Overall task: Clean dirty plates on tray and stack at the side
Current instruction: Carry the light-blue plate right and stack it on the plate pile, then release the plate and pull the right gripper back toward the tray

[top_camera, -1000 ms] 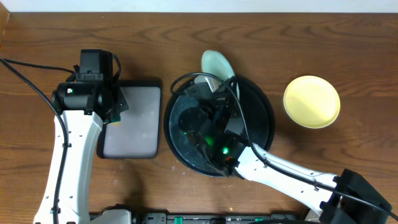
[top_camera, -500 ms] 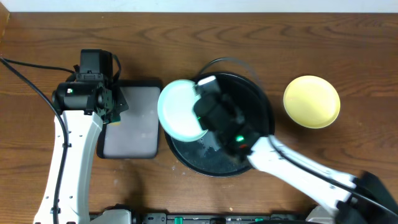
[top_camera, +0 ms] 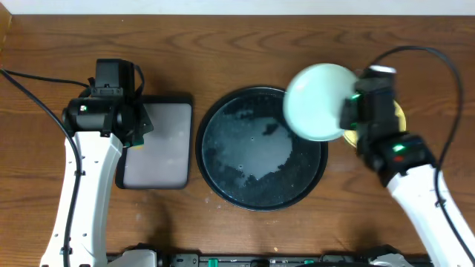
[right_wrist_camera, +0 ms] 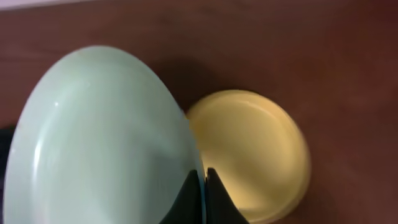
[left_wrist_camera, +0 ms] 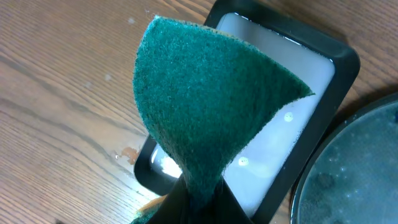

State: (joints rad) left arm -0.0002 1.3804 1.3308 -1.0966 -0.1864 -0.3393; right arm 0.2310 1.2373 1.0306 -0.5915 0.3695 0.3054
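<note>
Reaching up the left side of the wooden table, the left arm ended in the left gripper, its two fingers pinched tight on the lower corner of a green sponge. The sponge stood up from the fingers in a folded fan and hung over the middle of the left edge of a small rectangular tray, which had a black rim and a pale, wet-looking floor. Just right of that tray, almost touching it, sat the round black tray, its floor speckled with drops and foam and bearing no plate. Over its upper right rim hung a mint plate, tilted so that its face showed to the overhead camera. The right gripper was closed on this plate's right edge, the fingers nearly meeting across the thin rim. The right arm came in from the lower right corner and bent upward to the wrist. A yellow plate lay flat on the table beneath the gripper, right of the round tray and partly hidden by the mint one
</note>
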